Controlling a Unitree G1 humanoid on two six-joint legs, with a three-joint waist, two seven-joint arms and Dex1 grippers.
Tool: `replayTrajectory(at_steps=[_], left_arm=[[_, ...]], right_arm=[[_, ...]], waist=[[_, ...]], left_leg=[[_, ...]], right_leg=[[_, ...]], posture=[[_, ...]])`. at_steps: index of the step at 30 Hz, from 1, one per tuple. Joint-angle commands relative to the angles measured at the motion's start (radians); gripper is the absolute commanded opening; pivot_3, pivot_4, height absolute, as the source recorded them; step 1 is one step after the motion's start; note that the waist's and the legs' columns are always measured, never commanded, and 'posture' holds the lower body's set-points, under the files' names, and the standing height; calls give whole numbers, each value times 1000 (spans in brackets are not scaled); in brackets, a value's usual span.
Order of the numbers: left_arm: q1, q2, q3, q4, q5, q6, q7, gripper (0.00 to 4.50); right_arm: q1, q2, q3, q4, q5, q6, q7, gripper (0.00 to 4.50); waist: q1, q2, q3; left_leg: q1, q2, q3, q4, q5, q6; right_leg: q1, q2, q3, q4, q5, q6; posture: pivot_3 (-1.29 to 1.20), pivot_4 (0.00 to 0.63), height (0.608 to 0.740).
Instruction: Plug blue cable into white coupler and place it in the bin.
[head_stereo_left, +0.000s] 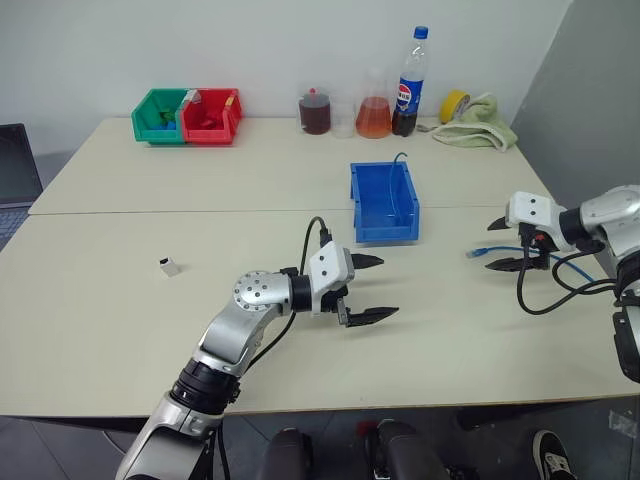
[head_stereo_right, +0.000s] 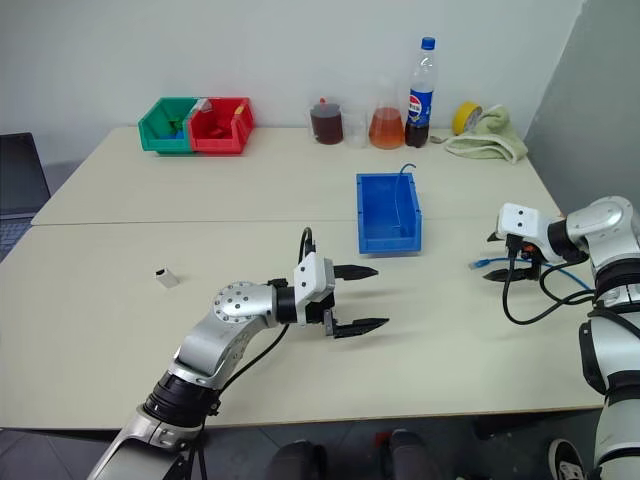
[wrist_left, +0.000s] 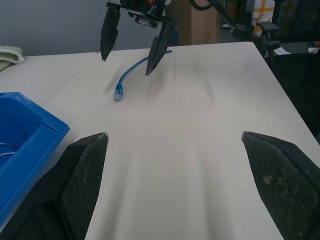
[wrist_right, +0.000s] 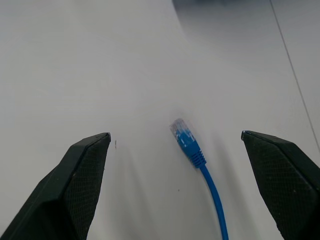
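One blue cable (wrist_right: 196, 159) lies loose on the table (head_stereo_left: 200, 330) at about 3 o'clock from the blue bin (head_stereo_left: 383, 203), its clear-tipped plug pointing toward the bin; the right gripper (head_stereo_left: 509, 242) hangs just over that plug with its fingers spread wide on either side, grasping nothing, which looks like a line-up for picking the plug end up first. The white coupler (head_stereo_left: 169, 266) sits alone far off at about 9 o'clock from the bin, well apart from the cable, so the two parts must be brought together before any plugging. The left gripper (head_stereo_left: 372, 288) hovers at about 7 o'clock from the bin with its jaws released and empty, pointing toward the cable side, not the coupler, probably waiting near the middle to help. The bin stands between the two parts, an easy drop point. By count: two blue cables, one of them in the bin, one white coupler, one blue bin, and at the far edge one green bin (head_stereo_left: 159, 116), one red bin (head_stereo_left: 210, 116), one cola bottle (head_stereo_left: 410, 84), two flasks of brown and orange liquid (head_stereo_left: 373, 115), one yellow tape roll (head_stereo_left: 454, 105) and one cloth (head_stereo_left: 480, 125)
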Motion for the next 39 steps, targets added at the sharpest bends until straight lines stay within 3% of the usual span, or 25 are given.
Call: replayTrajectory(at_steps=[1,26,39], left_arm=[[-5,3,16,-51,-11,8,6,4500],[38,41,33,-168,-37,105,48,4500],[35,41,31,-174,-40,119,60,4500]], right_arm=[[-58,13,19,34,-60,1,-55,4468],[-73,98,76,102,-262,112,-373,4468],[-75,157,91,111,-312,131,-436,4468]], waist=[[-1,0,0],[-3,0,0],[-7,0,0]], left_leg=[[0,0,0,0,0,0],[7,0,0,2,3,-4],[15,0,1,1,3,-4]], right_leg=[[0,0,0,0,0,0],[1,0,1,13,-3,-2],[7,0,1,13,-3,-2]], posture=[[0,150,740],[0,150,740],[0,150,740]])
